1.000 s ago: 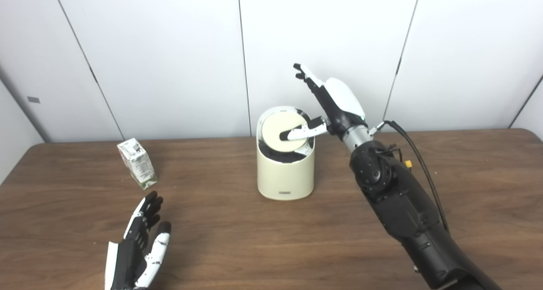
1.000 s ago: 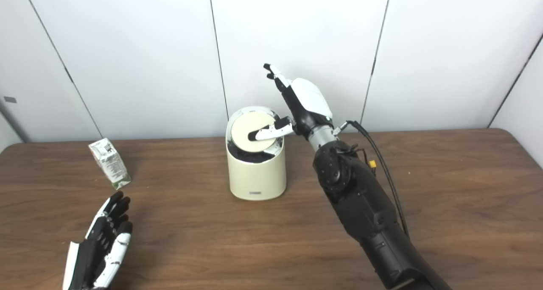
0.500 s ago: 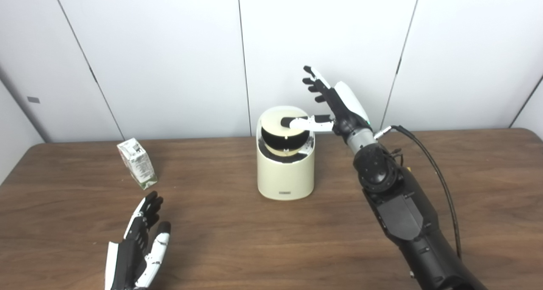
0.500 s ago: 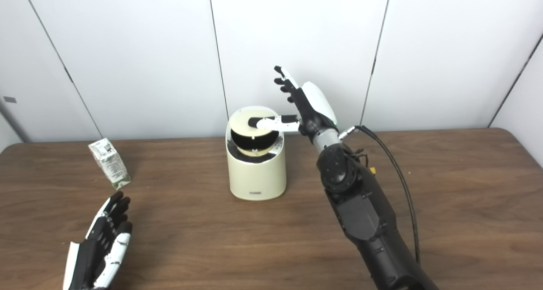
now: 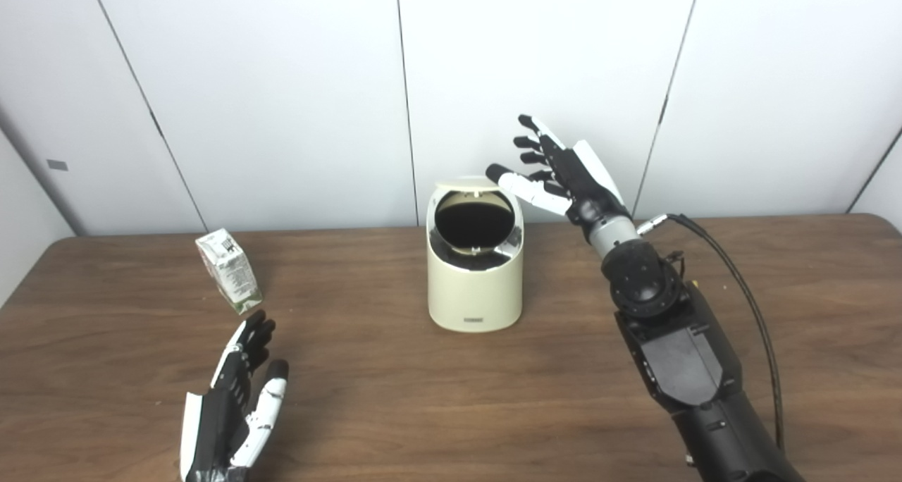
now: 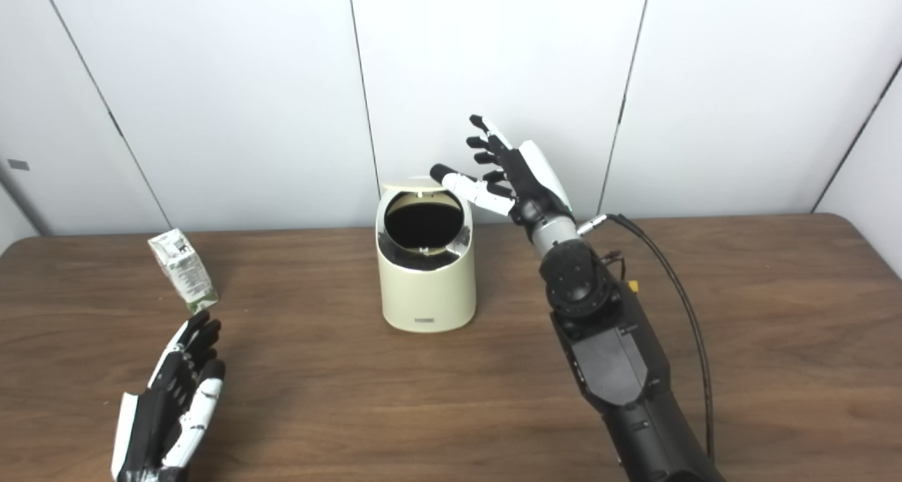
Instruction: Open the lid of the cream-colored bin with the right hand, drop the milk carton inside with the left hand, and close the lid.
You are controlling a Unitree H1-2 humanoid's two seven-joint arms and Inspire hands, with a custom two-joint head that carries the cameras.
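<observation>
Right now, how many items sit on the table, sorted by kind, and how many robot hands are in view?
Cream-colored bin, lid swung up: 1
Milk carton: 1
Robot hands: 2, the left hand open near the carton, the right hand open beside the raised lid
Total: 4
</observation>
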